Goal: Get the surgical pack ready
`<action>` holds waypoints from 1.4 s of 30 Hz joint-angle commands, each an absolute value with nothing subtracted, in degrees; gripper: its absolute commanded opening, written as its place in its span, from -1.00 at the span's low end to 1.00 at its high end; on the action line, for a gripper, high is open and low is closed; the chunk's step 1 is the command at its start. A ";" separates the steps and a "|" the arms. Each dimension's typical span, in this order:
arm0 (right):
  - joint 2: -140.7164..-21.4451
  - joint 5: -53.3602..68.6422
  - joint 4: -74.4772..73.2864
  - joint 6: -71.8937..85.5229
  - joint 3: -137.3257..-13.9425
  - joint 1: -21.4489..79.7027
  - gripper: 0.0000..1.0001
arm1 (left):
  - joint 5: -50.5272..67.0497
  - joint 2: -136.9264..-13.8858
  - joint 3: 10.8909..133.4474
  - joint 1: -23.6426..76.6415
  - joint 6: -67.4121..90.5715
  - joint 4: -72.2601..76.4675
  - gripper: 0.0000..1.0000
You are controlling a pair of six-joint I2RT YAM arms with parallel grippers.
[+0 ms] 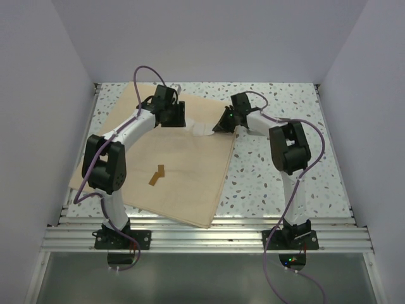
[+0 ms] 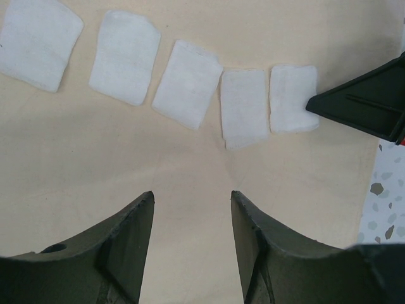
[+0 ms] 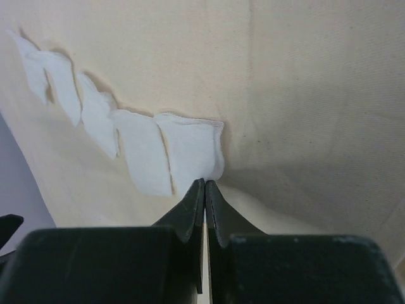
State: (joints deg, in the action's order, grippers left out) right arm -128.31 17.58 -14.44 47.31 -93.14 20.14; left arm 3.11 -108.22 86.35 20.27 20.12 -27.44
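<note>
While five white gauze squares (image 2: 188, 84) lie in one curving row on the single large tan-beige fabric sheet (image 1: 183, 183) spread over the speckled counter (image 1: 272, 177), the left pincer (image 2: 192, 199) hangs released above bare sheet near the row's middle, and the right pincer (image 3: 204, 185) is clenched, its tip touching the end square's edge

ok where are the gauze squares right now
In the left wrist view the five gauze squares lie in a row on the fabric sheet, ahead of the left hand; the right hand is at the rightmost one.
</note>
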 commanded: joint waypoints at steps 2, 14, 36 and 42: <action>-126.22 21.88 -12.48 47.63 -98.87 19.95 -1.00 | 2.81 -106.35 86.92 19.60 19.16 -26.63 0.11; -125.77 28.65 -8.10 49.39 -99.23 20.92 -1.00 | 3.87 -107.22 87.71 18.72 21.09 -26.63 0.11; -131.75 26.81 -2.37 52.47 -98.62 22.85 -1.00 | 4.31 -107.75 88.16 17.93 20.74 -28.04 0.11; -132.45 25.75 -2.11 51.51 -97.47 22.76 -1.00 | 4.39 -107.58 87.71 17.67 20.48 -27.86 0.12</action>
